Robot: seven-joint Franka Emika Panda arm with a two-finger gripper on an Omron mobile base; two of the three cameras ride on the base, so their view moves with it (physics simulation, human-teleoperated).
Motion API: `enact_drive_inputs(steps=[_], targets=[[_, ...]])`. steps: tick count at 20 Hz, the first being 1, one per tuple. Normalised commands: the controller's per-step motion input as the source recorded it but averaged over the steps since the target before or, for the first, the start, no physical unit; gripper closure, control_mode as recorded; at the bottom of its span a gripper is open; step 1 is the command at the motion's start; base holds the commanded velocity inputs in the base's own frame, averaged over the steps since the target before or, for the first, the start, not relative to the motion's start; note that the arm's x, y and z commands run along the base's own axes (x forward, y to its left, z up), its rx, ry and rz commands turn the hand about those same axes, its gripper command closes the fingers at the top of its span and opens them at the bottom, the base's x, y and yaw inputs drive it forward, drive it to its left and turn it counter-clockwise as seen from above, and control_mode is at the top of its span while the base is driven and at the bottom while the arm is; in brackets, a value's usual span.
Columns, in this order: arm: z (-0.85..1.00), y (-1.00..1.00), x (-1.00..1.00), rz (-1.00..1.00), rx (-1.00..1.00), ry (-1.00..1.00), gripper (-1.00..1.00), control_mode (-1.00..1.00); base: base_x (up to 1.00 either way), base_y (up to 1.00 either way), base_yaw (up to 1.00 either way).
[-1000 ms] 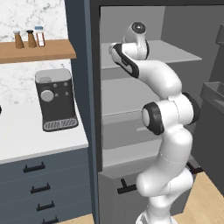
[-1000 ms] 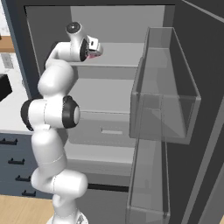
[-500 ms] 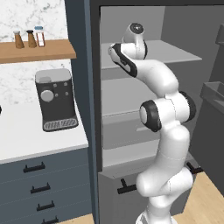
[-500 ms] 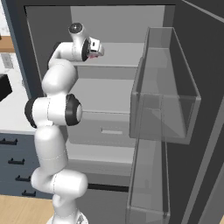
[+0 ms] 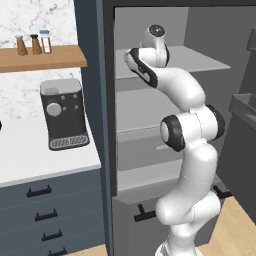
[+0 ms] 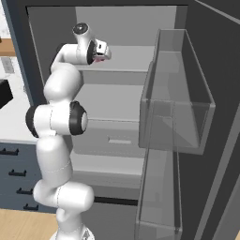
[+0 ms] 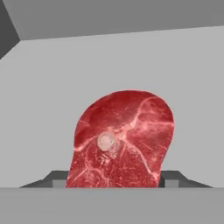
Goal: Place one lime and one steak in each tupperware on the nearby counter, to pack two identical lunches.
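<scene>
From the left side I can see the white arm reaching up high into the open fridge (image 5: 150,125), with its hand up by the top shelf (image 5: 195,59). Next to the fridge is the table (image 5: 30,160) with a coffee machine (image 5: 62,115) on it, and a wooden shelf (image 5: 40,57) on the wall holds little bottles. From the right side, the gripper (image 6: 104,52) points at the top shelf, and a bit of pink-red shows at its tip, so I think the steak (image 6: 97,58) is right there. The fridge door is swung open, with see-through bins (image 6: 176,93) on it, so the arm has room to reach in. From the hand, the steak (image 7: 122,140) is very close and big, lying on the grey shelf, red with pale lines. It sits between the two dark tips at the bottom. The tips look like they are squeezing in on it from both sides, but I cannot tell if they hold it tight yet. I think this step is grabbing the steak so it can go into a tupperware later.
</scene>
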Motion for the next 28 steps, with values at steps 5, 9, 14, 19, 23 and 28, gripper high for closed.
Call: enact_drive_inputs(steps=[5, 9, 14, 19, 23, 28], targets=[[0.00, 0.00, -1.00, 0.00, 0.00, -0.30, 1.00, -1.00, 0.00, 0.00, 0.00], [0.00, -0.17, -1.00, -0.02, 0.02, -0.37, 1.00, -1.00, 0.00, 0.00, 0.00], [0.07, -0.39, -1.00, -0.08, 0.08, -0.32, 1.00, -1.00, 0.00, 0.00, 0.00], [0.34, -0.39, -1.00, -0.15, 0.10, -0.20, 1.00, -1.00, 0.00, 0.00, 0.00], [0.02, -0.30, -1.00, -0.13, 0.06, -0.03, 1.00, -1.00, 0.00, 0.00, 0.00], [-0.78, -0.09, -1.00, -0.04, 0.00, 0.13, 1.00, -1.00, 0.00, 0.00, 0.00]])
